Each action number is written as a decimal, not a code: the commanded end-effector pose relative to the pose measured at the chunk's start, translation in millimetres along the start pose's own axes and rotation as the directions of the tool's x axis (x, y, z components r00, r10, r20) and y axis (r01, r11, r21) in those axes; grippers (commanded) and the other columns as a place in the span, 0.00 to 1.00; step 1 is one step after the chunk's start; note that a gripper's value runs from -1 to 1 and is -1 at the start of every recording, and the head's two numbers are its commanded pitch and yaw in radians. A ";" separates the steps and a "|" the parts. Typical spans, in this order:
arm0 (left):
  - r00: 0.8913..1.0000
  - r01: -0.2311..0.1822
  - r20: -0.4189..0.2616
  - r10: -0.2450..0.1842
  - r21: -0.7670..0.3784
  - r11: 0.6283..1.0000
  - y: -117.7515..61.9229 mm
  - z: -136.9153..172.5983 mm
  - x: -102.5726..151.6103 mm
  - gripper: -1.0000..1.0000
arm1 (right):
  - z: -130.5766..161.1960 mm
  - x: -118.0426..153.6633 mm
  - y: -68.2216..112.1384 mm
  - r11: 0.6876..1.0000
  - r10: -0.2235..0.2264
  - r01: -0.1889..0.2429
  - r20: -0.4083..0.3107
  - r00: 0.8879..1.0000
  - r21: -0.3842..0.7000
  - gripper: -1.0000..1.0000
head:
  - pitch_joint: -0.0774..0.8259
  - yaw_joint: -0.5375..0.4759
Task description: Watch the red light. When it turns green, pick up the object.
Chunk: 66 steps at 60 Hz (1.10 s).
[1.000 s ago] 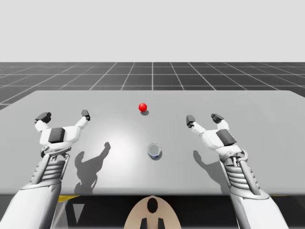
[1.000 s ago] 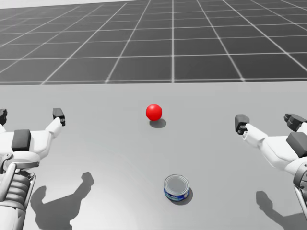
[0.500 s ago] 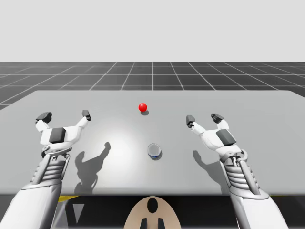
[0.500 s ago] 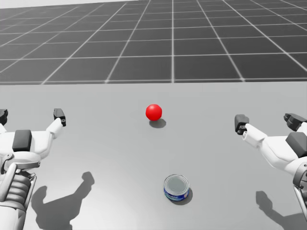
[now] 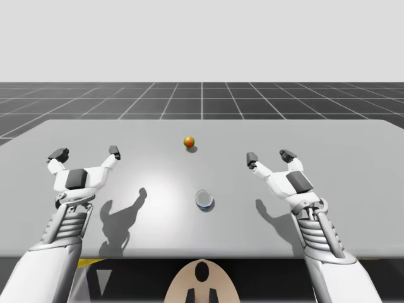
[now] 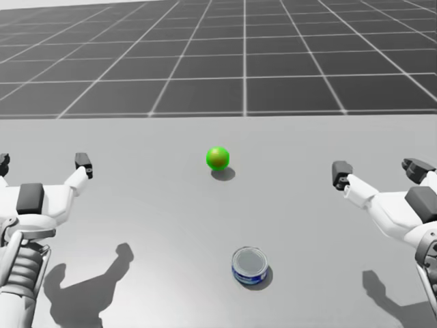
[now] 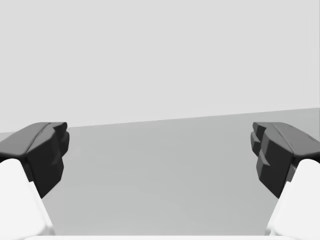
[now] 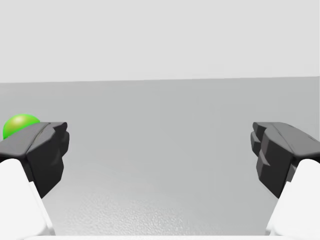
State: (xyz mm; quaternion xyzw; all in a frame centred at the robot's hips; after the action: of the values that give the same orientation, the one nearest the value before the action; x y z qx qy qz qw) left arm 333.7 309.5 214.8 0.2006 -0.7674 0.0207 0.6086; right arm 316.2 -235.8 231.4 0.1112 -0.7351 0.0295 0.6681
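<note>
The round light (image 6: 218, 158) at the table's far middle shows green in the head view and orange in the high view (image 5: 189, 142). It also shows green (image 8: 20, 124) beside one finger of my right gripper (image 8: 160, 155). A short blue can (image 6: 250, 265) with a silver lid stands upright nearer to me, on the table's middle (image 5: 204, 200). My left gripper (image 5: 86, 152) hovers open far to the can's left, with bare table between its fingers (image 7: 160, 155). My right gripper (image 5: 270, 156) hovers open to the can's right, holding nothing.
The grey table (image 5: 341, 136) ends at a far edge, with a dark gridded floor (image 5: 202, 98) behind it. Both arms cast shadows on the table near its front edge.
The light has gone from red to green, orange in the high view. My head has turned very slightly. Neither arm nor the can has moved.
</note>
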 end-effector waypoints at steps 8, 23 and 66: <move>1.000 0.000 -0.003 0.000 -0.002 1.000 -0.2 0.5 -0.3 0.00 | 0.4 -0.6 1.5 1.000 0.001 -0.001 0.004 1.000 0.004 0.00 | 0.69 0.58; 1.000 0.011 -0.005 -0.011 -0.011 1.000 -1.1 0.6 -0.6 0.00 | 0.3 -2.2 3.4 1.000 0.029 -0.029 0.007 1.000 0.001 0.00 | 0.84 0.57; 1.000 0.024 -0.017 -0.025 -0.018 1.000 -5.3 0.8 -4.2 0.00 | 67.3 -7.3 92.0 0.894 0.139 -0.055 -0.158 0.978 0.444 0.00 | 0.88 0.54</move>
State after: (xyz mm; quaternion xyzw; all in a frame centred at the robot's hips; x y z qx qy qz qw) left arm 335.1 305.8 210.3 0.2036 -0.7603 0.0092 0.6167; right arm 261.5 -184.2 240.9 0.1795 -0.6964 0.1640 0.6752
